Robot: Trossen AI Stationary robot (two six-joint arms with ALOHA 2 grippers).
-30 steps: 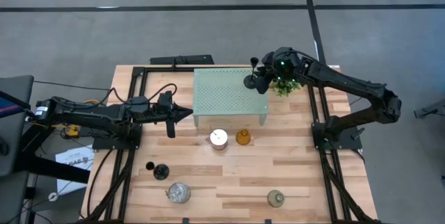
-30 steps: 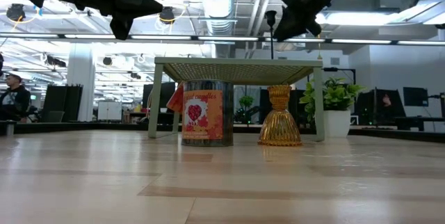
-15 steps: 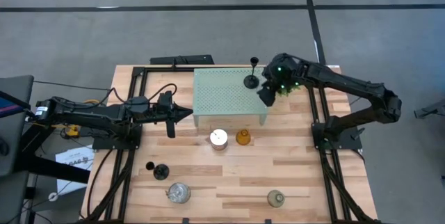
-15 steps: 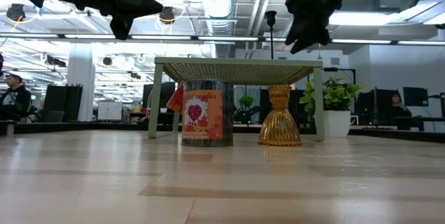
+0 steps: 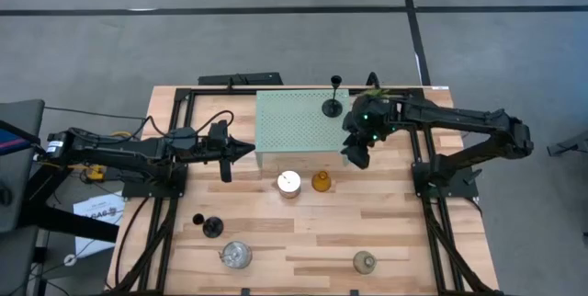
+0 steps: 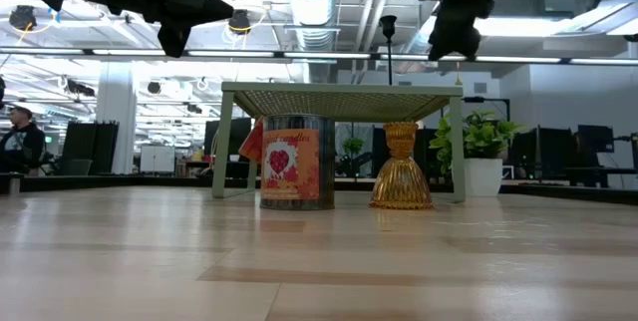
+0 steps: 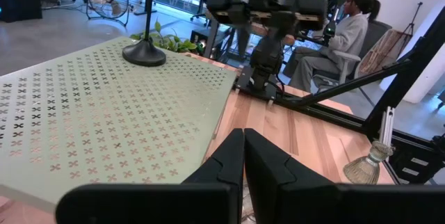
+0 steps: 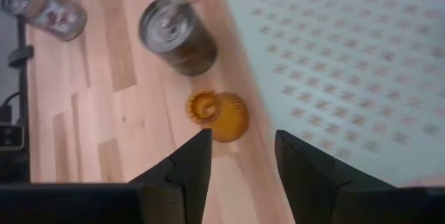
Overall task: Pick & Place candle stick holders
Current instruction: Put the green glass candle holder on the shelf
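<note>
When looking down from above: right tool (image 5: 356, 156) spread wide and holding nothing, up over the bench (image 5: 386, 213), just beside the near right corner of the pale green stand (image 5: 294, 126). Slim black holder (image 5: 333, 106) upright on the stand's far right part. Amber holder (image 5: 321, 182) on the bench just in front of the stand, right next to a round silvery cup (image 5: 288, 183). Left tool (image 5: 246, 151) waiting off the stand's left side.

When looking level across the bench: amber holder (image 6: 401, 167) standing under the stand's front edge, wide at the foot, thin at the neck. Right tool (image 6: 454, 37) high above it, well apart.

When looking past the left wrist: left tool (image 7: 243, 156) pinched tight on nothing. Black holder's round base (image 7: 144, 51) flat on the stand.

When looking past the right wrist: right tool (image 8: 242, 144) pointing down, amber holder (image 8: 219, 115) just ahead of the gap.

Handling guess for the amber holder: probably glass, though hard to be sure from here. So likely hard, smooth, slippery, and able to chip or break. Best to take hold at the thin neck, squeeze softly, lift straight up. Watch for bumping the cup beside it or the stand's edge.
</note>
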